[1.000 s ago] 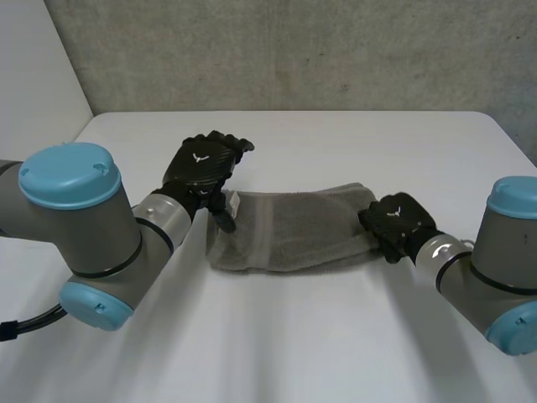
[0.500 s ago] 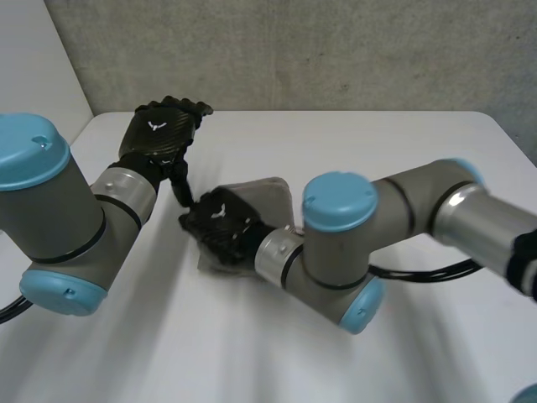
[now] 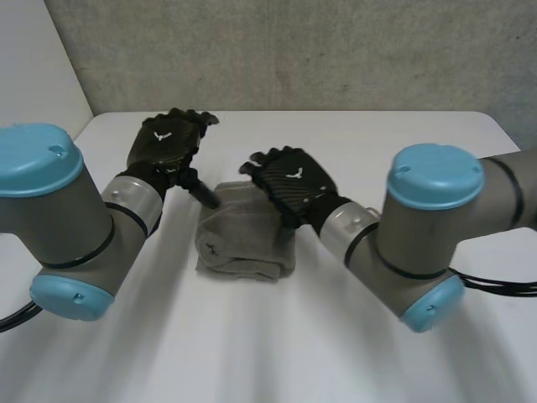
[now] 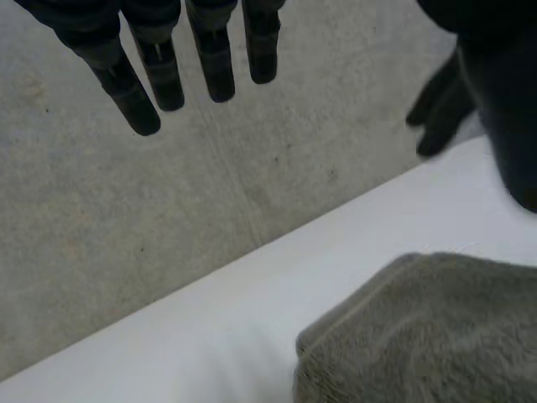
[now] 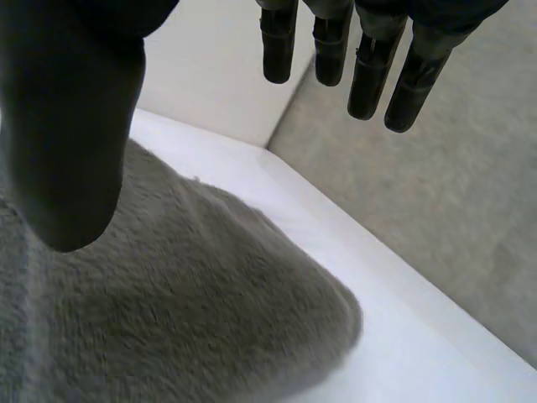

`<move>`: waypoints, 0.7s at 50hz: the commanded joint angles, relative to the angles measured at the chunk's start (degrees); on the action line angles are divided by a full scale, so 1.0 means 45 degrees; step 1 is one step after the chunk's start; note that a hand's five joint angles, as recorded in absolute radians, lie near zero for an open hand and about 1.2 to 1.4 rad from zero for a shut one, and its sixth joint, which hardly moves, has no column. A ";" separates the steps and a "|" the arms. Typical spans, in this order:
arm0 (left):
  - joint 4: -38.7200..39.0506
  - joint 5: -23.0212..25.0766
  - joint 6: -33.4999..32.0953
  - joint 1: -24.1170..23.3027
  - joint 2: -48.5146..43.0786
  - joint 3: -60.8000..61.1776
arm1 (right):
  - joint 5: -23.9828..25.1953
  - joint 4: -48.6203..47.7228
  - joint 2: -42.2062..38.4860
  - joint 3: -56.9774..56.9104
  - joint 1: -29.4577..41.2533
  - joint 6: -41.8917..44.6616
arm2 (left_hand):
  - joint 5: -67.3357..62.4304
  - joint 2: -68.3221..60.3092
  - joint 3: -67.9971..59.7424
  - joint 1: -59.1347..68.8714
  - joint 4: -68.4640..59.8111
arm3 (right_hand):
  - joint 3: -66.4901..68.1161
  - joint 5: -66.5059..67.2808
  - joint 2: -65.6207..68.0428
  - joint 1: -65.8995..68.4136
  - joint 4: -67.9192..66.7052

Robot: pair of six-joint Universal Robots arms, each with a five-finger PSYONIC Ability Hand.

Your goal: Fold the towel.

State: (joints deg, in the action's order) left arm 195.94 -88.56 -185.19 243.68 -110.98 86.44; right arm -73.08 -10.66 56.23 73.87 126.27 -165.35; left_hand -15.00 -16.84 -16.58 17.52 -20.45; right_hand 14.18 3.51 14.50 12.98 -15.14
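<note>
Right robot hand (image 3: pixel 291 180) and left robot hand (image 3: pixel 168 144) hover straight-fingered and empty by the folded towel (image 3: pixel 239 243); a flat palm should press the crease evenly.

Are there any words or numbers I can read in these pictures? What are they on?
No words or numbers can be read here.
Left hand: a small white mark on its back, a sign and not letters.
Right hand: the same small white mark.
Towel and table: plain, with no label or print showing.
</note>
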 commanded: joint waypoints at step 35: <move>0.0228 0.0033 -0.0194 -0.0225 -0.2993 0.0009 | -0.0499 0.1430 -0.3218 -0.2139 -0.0325 -0.0190 | 0.2575 0.0762 0.0704 -0.0913 0.1564 | -0.0928 -0.0780 -0.1001 -0.0663 0.1142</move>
State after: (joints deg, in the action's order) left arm 196.88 -88.46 -185.99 242.70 -123.79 86.67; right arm -75.35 -6.33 44.32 66.31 124.67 -166.20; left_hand -15.02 -16.85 -16.58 17.52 -20.44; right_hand 14.18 3.51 14.50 12.92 -15.13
